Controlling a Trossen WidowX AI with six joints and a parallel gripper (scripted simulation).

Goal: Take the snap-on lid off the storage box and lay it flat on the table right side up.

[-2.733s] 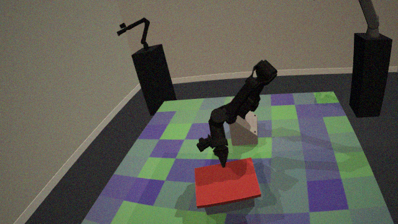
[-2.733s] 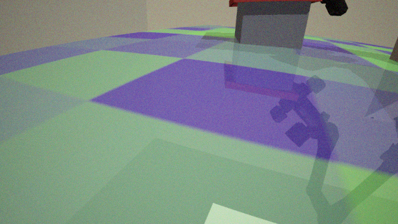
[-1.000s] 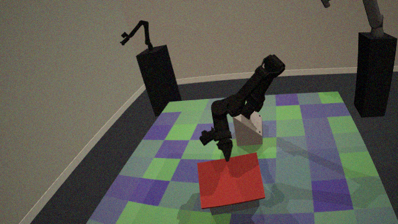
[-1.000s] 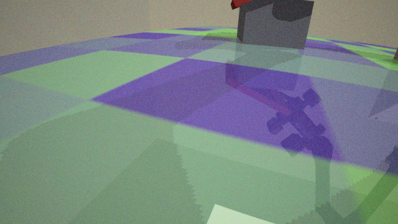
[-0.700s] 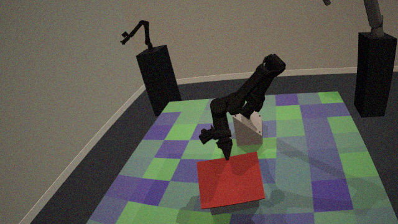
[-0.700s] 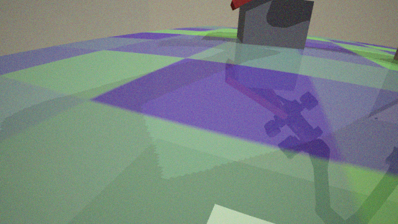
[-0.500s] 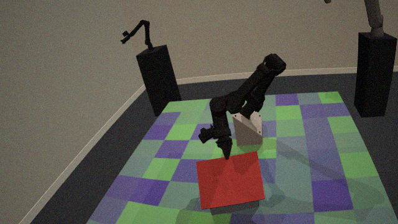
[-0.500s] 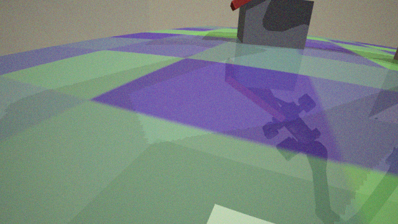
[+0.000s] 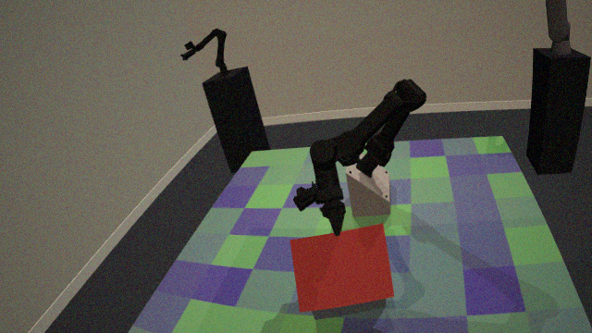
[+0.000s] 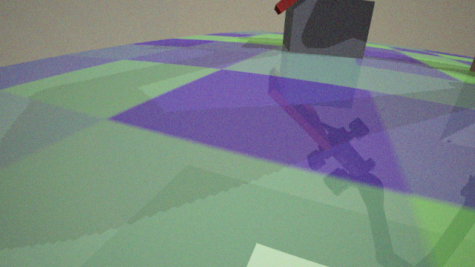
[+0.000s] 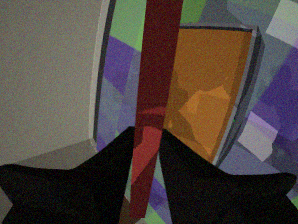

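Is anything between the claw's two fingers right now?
Yes. The wrist view shows the red lid's edge pinched between the fingers, with the box's orange inside behind it.

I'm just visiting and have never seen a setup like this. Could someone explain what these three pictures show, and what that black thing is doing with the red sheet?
The black thing is a robot arm with several joints, standing on a checkered green and purple table. Its pincer, the end effector, is shut on one edge of the red lid of a storage box.

The first picture looks down from high up. The second is taken low, near the table surface: it shows the grey box with a tilted corner of the lid above it. The third is from a camera on the arm's wrist: two dark fingers pinch the lid's edge, and the box's orange inside shows beyond.
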